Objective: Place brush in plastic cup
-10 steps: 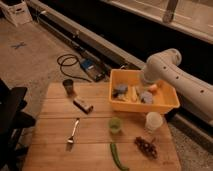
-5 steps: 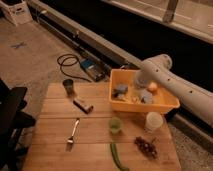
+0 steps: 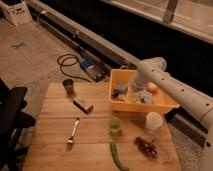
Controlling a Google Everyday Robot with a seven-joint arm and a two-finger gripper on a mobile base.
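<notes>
Wooden desk [image 3: 55,150] on concrete floor | gripper [image 3: 132,92] inside yellow bin [image 3: 142,106] at far right corner; how far it is open cannot be told | plastic cup [image 3: 115,125] upright near desk middle, between fork [image 3: 73,134] and white cup [image 3: 153,121]

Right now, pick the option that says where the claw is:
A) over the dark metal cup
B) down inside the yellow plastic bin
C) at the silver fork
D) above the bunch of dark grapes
B: the claw is lowered among the items in the yellow plastic bin, well behind the small translucent light-green plastic cup.
</notes>
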